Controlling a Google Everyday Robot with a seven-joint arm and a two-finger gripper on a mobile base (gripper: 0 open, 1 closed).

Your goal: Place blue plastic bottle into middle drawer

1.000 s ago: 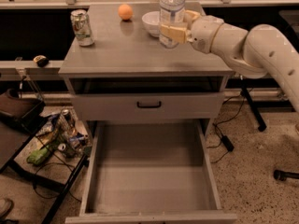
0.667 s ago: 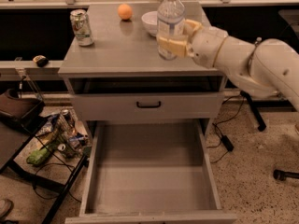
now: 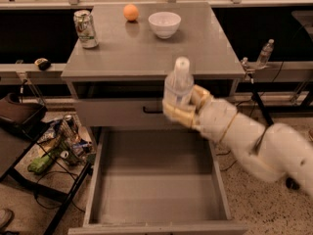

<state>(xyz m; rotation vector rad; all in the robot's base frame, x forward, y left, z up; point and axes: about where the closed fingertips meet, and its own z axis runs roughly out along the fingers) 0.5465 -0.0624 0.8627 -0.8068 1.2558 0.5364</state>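
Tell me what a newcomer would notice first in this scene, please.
The gripper, at the end of a white arm reaching in from the picture's right, holds the blue plastic bottle upright above the open middle drawer. On the cabinet top behind stand a soda can at the left, an orange and a white bowl.

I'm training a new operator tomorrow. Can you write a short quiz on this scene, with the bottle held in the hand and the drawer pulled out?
1. True or false: the blue plastic bottle already lies in the middle drawer.
2. What lies between the soda can and the white bowl on the cabinet top? A) orange B) spoon C) mug
3. Fill in: the middle drawer is ___ (open or shut).

Key:
1. False. The hand grips the bottle upright in front of the cabinet, above the drawer.
2. A.
3. Open.
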